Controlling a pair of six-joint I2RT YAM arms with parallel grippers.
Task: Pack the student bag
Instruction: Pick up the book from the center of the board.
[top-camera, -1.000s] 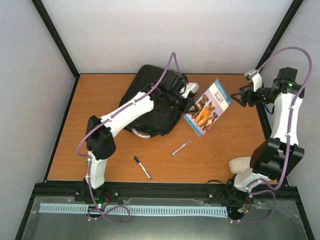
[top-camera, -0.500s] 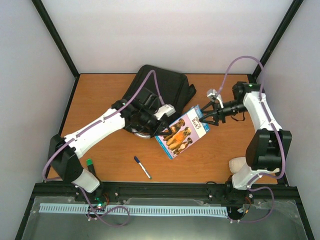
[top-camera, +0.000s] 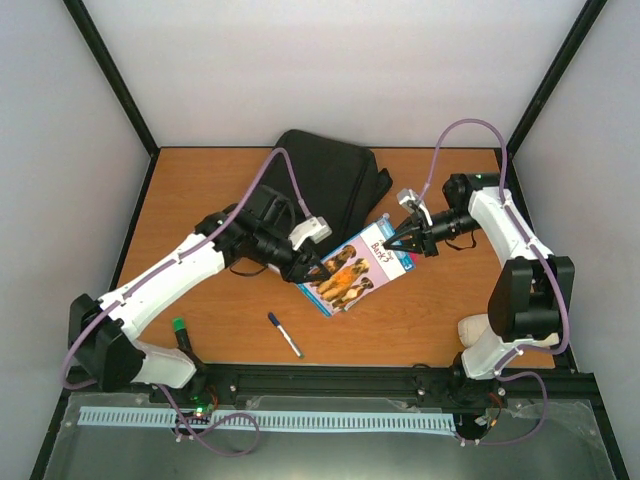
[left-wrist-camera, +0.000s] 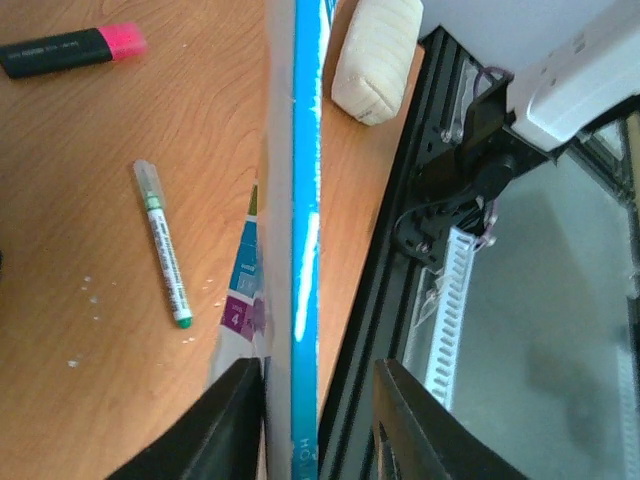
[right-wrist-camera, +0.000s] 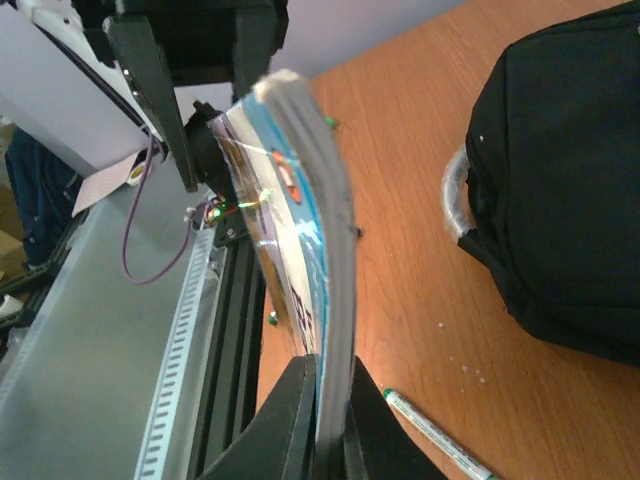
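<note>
Wooden table (top-camera: 200, 190): your backpack (top-camera: 325, 185) lies at the far middle. Left gripper (top-camera: 308, 268) is open around one end of the book (top-camera: 352, 270) and right gripper clamps the opposite end, held above the table.

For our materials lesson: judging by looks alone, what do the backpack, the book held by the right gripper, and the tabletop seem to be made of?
Student bag: soft matt black fabric, probably synthetic; it slumps and creases.
Book: paper with a glossy printed cover; the right wrist view shows sheen and stacked page edges.
Table: orange-brown wood-grain surface, smooth, possibly laminate rather than solid wood.
</note>
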